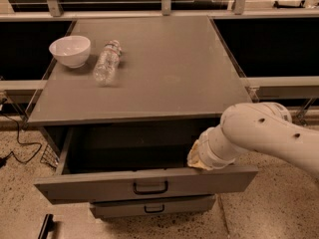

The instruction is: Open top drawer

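Observation:
The top drawer point(99, 184) is a grey cabinet drawer with a wide flat front and a small black bar handle point(150, 187). It stands pulled well out from under the grey cabinet top point(164, 78), and its dark inside shows. My white arm point(264, 133) comes in from the right. My gripper point(196, 158) reaches down into the drawer's right end, just behind the front panel and to the right of the handle. Its fingertips are hidden behind the wrist and the drawer front.
A white bowl point(70, 50) and a clear plastic bottle point(106, 62) lying on its side sit at the cabinet top's back left. A shorter grey drawer front point(124, 208) with a like handle shows below. Black cables point(15, 138) lie on the speckled floor at left.

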Controlling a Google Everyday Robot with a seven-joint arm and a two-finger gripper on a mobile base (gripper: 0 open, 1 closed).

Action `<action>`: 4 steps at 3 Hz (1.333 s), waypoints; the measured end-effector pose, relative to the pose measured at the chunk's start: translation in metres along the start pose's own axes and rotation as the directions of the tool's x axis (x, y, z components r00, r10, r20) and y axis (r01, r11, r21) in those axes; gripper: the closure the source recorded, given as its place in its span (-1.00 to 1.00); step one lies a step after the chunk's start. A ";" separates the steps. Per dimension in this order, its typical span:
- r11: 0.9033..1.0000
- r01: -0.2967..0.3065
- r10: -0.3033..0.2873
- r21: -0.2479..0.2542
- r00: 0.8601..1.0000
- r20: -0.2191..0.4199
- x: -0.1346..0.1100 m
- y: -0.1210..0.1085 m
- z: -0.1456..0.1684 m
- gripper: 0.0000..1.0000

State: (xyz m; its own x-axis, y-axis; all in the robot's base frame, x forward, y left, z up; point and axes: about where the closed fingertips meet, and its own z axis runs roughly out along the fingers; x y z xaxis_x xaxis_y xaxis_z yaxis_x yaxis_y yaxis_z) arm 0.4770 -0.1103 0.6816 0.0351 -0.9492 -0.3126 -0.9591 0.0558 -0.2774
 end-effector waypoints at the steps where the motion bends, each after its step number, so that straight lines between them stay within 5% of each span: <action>1: 1.000 0.000 0.000 0.000 1.000 0.000 0.000 0.000 0.000 0.03; 3: 1.000 0.000 0.000 0.000 1.000 0.000 0.000 0.000 0.000 -1.00; 4: 1.000 0.000 0.000 0.000 1.000 0.000 0.000 0.000 0.000 -1.00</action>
